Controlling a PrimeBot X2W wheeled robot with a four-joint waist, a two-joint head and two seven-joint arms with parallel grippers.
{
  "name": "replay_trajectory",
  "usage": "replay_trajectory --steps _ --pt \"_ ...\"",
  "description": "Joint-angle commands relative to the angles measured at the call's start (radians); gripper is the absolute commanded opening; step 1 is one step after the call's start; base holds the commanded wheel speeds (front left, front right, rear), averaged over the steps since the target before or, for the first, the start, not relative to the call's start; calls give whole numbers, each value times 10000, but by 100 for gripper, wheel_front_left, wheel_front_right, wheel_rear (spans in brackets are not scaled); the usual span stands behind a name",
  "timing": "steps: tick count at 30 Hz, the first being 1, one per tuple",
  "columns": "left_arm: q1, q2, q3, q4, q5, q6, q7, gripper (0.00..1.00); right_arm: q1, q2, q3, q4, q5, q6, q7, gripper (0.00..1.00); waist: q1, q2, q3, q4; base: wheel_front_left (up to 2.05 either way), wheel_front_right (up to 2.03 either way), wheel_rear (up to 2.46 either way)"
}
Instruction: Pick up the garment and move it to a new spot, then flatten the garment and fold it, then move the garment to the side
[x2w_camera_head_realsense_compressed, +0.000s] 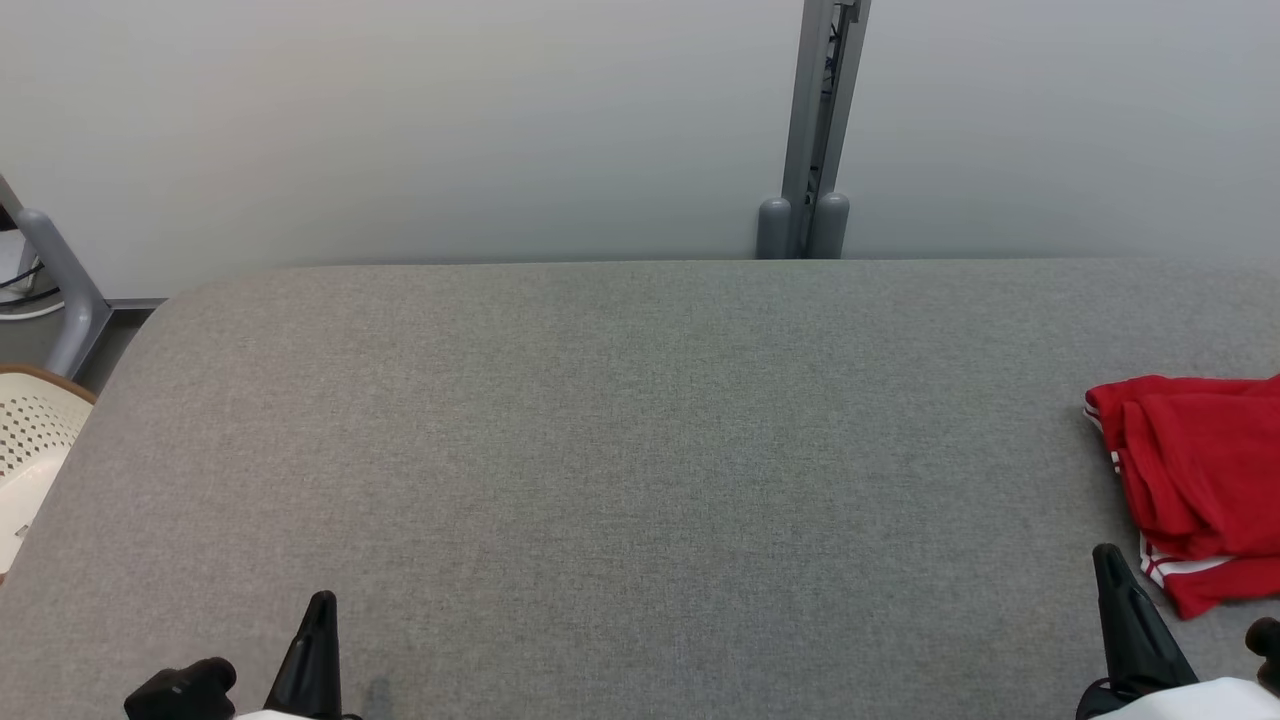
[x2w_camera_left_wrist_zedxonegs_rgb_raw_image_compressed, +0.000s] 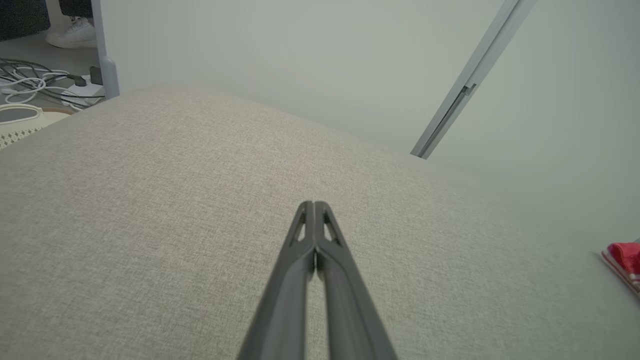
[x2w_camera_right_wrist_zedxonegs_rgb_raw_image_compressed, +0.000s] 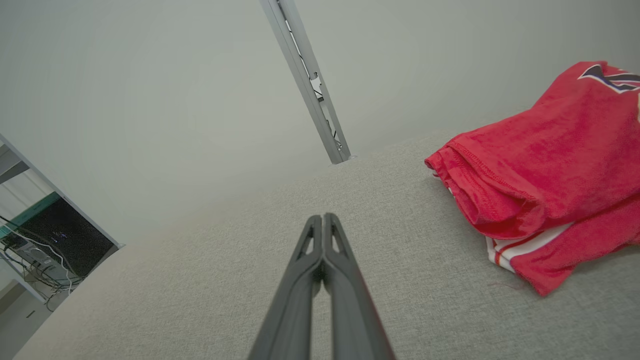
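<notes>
Red garment (x2w_camera_head_realsense_compressed: 1195, 480) lies in loose layers at the worktop's (x2w_camera_head_realsense_compressed: 620, 420) right edge: fits a bundle awaiting pickup or a fold already set aside. Jaws pinched together on nothing, both arms: right gripper (x2w_camera_right_wrist_zedxonegs_rgb_raw_image_compressed: 322, 216) just beside its near corner, left gripper (x2w_camera_left_wrist_zedxonegs_rgb_raw_image_compressed: 314, 204) by the near-left edge. Worktop's middle and left open; wall (x2w_camera_head_realsense_compressed: 400, 130) close behind far edge.

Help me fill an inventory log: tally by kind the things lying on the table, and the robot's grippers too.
Garment, red: 1
Grippers: 2, the left gripper and the right gripper, fingers closed on both
Total: 3
</notes>
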Motion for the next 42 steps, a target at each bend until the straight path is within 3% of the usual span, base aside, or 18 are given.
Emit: replay_trajectory --steps 1,42 --pt "-377 55 150 -108 -338 -85 67 0 -280 -111 -18 -53 393 0 68 0 0 0 4 -3 0 0 0" --pt "-1366 -492 1345 96 -5488 -1035 1476 0 -1386 -209 -102 929 6080 1 861 0 0 0 141 -94 0 0 0"
